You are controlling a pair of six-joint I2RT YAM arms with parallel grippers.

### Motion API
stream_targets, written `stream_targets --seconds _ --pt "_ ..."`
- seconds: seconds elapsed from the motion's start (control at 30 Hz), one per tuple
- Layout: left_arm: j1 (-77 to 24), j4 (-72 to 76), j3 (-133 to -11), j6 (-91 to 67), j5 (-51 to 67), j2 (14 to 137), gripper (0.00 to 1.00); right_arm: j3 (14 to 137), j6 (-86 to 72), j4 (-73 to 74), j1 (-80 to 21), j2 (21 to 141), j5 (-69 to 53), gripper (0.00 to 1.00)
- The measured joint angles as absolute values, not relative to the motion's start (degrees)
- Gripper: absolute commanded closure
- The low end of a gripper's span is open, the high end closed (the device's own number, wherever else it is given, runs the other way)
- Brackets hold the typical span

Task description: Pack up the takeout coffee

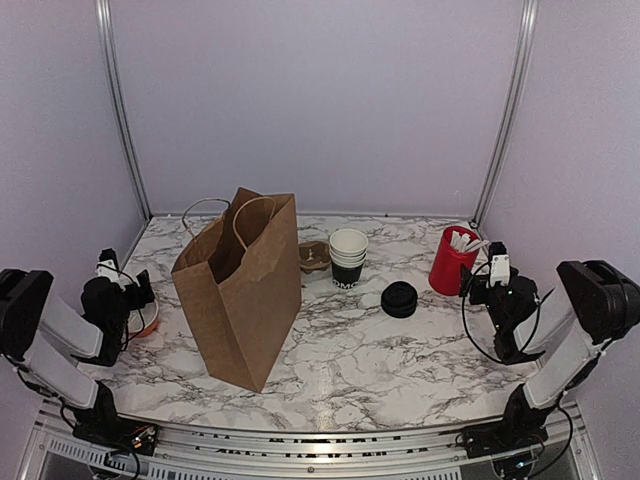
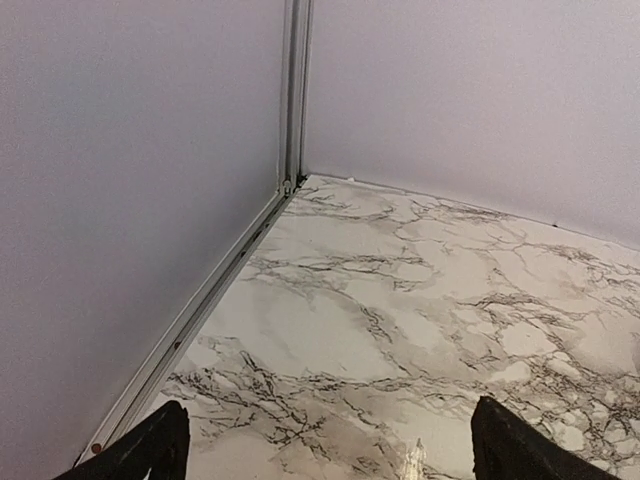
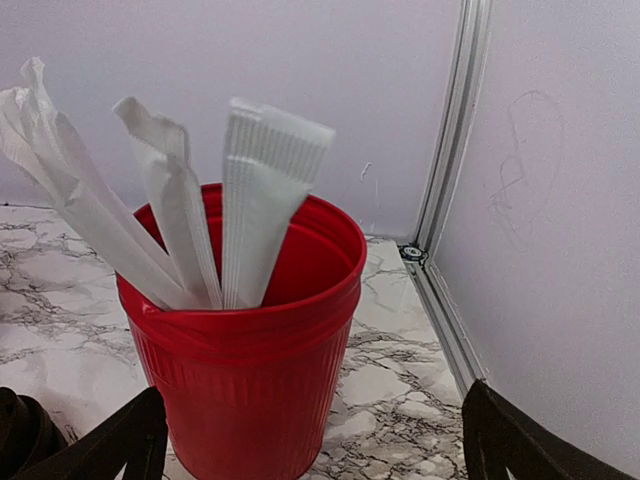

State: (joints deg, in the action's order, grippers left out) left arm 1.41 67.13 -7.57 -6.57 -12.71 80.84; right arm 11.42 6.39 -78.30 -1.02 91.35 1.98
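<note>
A stack of black paper cups (image 1: 347,258) with white lettering and white insides stands open-topped, with no lid on it, behind the table's middle. A tall brown paper bag (image 1: 243,290) stands open to its left. My left gripper (image 1: 138,288) is open and empty near the left wall, left of the bag; its wrist view shows only bare marble between the fingers (image 2: 335,445). My right gripper (image 1: 480,284) is open at the right, close in front of the red cup (image 1: 452,262). The red cup (image 3: 245,360) fills the right wrist view between the open fingers (image 3: 315,440), which do not touch it.
A stack of black lids (image 1: 399,299) lies right of the cups. A brown cardboard piece (image 1: 314,257) lies between bag and cups. The red cup holds white wrapped stirrers (image 3: 170,215). An orange-and-white object (image 1: 149,321) sits below my left gripper. Walls enclose three sides.
</note>
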Motion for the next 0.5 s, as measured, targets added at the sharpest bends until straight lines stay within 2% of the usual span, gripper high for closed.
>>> stream_targets --seconds 0.13,0.5 --pt "-0.2 72.5 -9.3 -4.4 -11.2 87.2 0.01 11.4 6.5 -78.3 -1.0 91.4 1.7 0.00" --pt "-0.8 71.9 -13.6 -2.2 -11.1 87.4 0.01 11.4 6.7 -78.3 -1.0 91.4 1.5 0.00"
